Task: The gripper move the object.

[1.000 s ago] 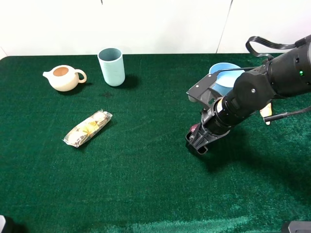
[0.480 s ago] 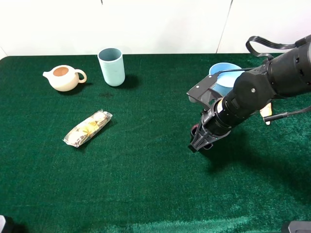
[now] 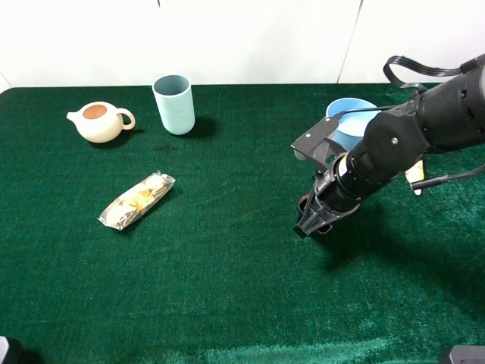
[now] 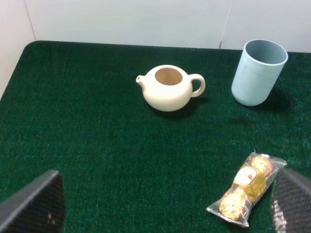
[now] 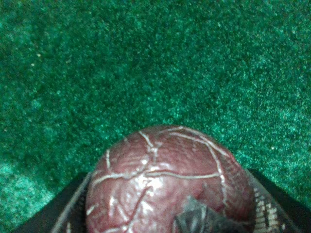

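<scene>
The object, a dark maroon round fruit [image 5: 165, 187] with pale lines on its skin and a dark stem cap, fills the right wrist view between the two fingers. My right gripper [image 3: 311, 221] is shut on it, low over the green cloth, right of the table's middle. In the exterior view only a sliver of the fruit [image 3: 304, 203] shows at the claw. My left gripper [image 4: 160, 206] is open and empty; its two fingertips [image 4: 34, 206] frame the left wrist view, near the table's front left corner.
A cream teapot [image 3: 100, 121] and a light blue cup [image 3: 173, 104] stand at the back left. A wrapped pack of chocolates [image 3: 137, 200] lies left of the middle. A blue bowl [image 3: 350, 115] sits behind my right arm. Something pale [image 3: 414, 176] shows behind the arm.
My right gripper closed on the fruit between one second and half a second ago. Since then it has held still.
</scene>
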### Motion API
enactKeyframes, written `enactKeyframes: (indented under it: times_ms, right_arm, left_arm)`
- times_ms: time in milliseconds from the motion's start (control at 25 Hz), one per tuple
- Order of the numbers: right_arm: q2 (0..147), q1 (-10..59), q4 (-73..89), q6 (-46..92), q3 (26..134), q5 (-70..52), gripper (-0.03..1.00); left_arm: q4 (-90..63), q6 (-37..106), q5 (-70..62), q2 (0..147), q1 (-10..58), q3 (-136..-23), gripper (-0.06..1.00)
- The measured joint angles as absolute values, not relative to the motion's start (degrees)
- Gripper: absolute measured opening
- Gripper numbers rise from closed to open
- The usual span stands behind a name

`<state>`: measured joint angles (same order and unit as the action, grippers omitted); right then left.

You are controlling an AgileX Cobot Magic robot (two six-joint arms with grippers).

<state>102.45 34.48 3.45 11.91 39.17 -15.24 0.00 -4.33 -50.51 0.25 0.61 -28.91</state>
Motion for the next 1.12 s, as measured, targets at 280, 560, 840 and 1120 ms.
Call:
enactKeyframes:
  times_ms: [280,560,840,1120]
  right_arm:
    - [102.2,34.5,3.4,11.9,48.3,-24.1,0.45]
    - [102.3,34.5,3.4,11.9,57.6,-26.5,0.45]
    - [107.5,34.5,3.4,11.9,69.0,-25.4,0.45]
    - [116.5,34.5,3.4,11.9,81.0,-25.3,0.45]
  left_arm:
    - [0.0,-4.3,-50.5,0.2,0.6,-28.9,0.84]
    - [0.0,-4.3,-50.5,0.2,0.6,-28.9,0.84]
    - [0.0,-4.3,-50.5,0.2,0.6,-28.9,0.84]
    - [1.2,-4.3,-50.5,0.2,0.6,-28.9,0.84]
